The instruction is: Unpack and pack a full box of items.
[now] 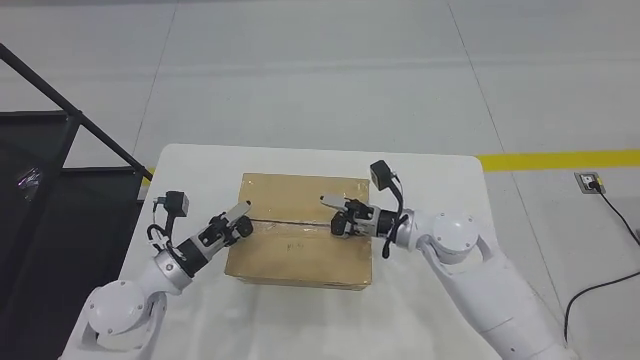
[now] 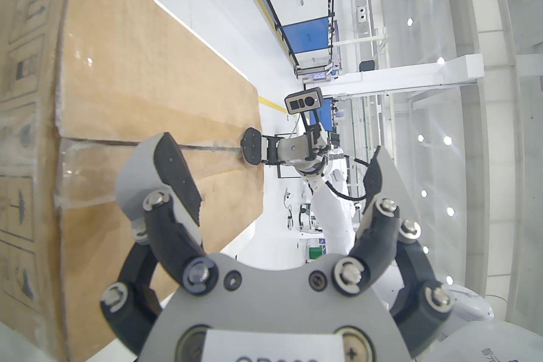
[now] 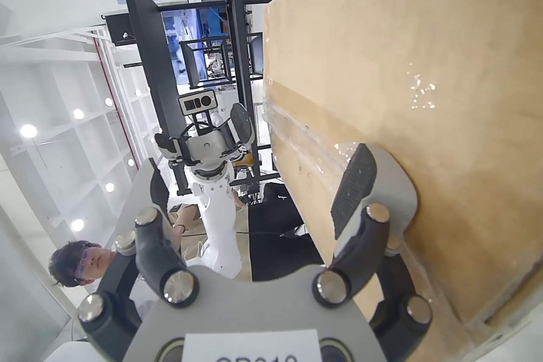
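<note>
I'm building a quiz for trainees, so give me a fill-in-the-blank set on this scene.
1. The cardboard box stands on a white ____.
2. Its top is ____, not lifted.
3. The left claw and right claw both stand ____, holding nothing.
4. Clear ____ covers the box's middle seam.
Missing words: table; closed; open; tape.

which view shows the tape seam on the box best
The top view: the tape seam runs nearly whole across the box top. The left wrist view shows it lengthwise from one end; the right wrist view, one glossy stretch.
</note>
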Action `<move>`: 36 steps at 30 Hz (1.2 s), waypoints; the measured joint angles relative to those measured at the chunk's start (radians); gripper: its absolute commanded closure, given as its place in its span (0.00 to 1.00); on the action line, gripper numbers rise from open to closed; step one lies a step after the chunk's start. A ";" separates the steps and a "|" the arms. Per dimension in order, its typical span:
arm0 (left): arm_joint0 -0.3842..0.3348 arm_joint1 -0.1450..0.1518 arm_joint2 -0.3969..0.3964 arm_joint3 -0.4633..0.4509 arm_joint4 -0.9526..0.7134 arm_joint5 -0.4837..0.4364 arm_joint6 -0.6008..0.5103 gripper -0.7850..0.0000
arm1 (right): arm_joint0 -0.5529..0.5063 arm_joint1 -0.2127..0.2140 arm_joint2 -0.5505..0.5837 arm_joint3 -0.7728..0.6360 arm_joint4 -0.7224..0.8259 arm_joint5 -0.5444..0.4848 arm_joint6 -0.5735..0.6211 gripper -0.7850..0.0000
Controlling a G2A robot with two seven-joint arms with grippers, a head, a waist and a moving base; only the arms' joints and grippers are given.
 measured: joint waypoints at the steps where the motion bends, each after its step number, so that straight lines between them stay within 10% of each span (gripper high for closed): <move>1: 0.002 0.001 -0.005 0.006 -0.005 -0.001 0.004 0.00 | 0.002 -0.002 -0.004 0.000 0.003 -0.007 0.001 0.00; 36: 0.136 0.025 -0.184 0.080 -0.204 -0.104 -0.014 0.00 | 0.265 -0.225 -0.360 0.321 0.085 -0.137 -0.109 0.00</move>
